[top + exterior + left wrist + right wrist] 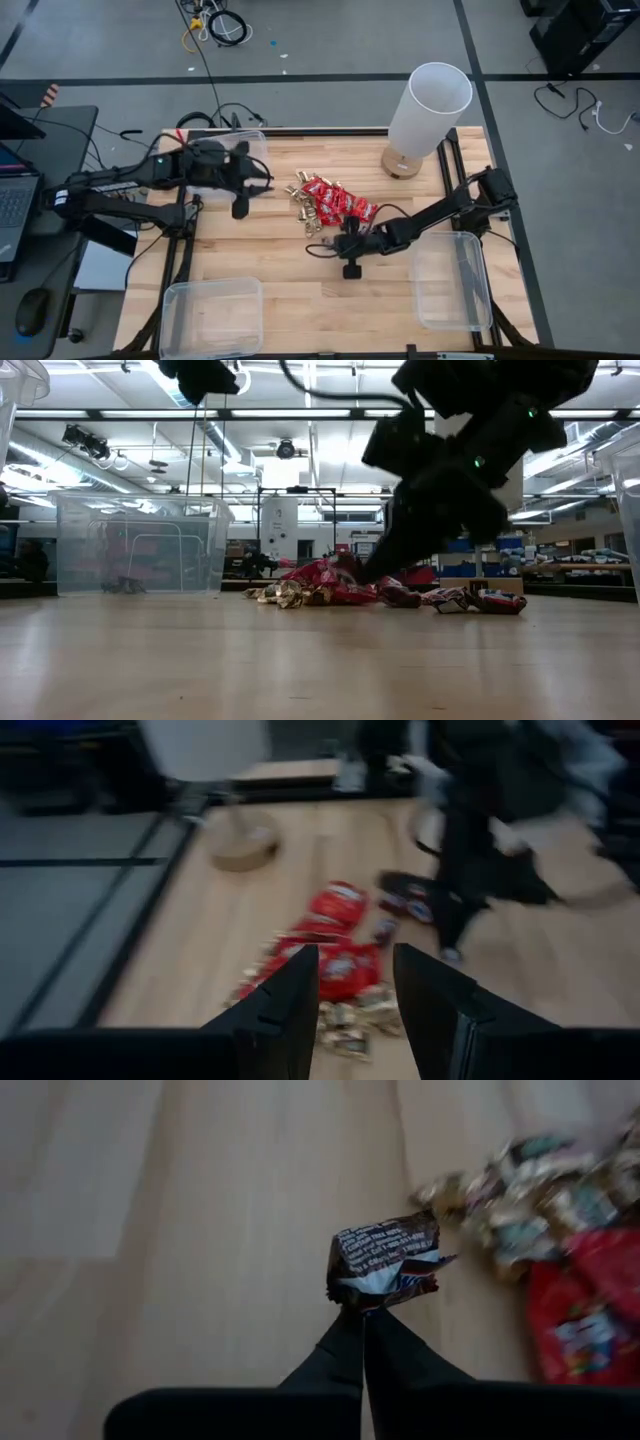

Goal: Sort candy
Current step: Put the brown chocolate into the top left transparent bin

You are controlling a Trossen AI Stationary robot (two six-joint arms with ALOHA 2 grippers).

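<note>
The candy lies in a loose pile [328,205] in the middle of the wooden table: red packets [335,960], gold-foil pieces [303,205] and dark mini bars [490,602]. My right gripper [365,1312] is at the pile's near edge [343,243], slanting down, shut on one dark brown mini bar [385,1258]. My left gripper [355,965] hangs open above the table, left of the pile [243,203], with nothing between its fingers. It shows at the top of the low view [200,375]. My right gripper pinches the mini bar by the crimped end of its wrapper [368,1295] between its two fingertips. The fingers slant down from the table's right. The bar sticks out beyond the fingertips, apart from the pile; whether it is off the table I cannot tell.
Three clear plastic bins stand on the table: one at the far left [250,145] under my left arm, one at the near left [210,315], one at the near right [450,280]. A tall white cylinder on a round base [428,110] stands at the far right.
</note>
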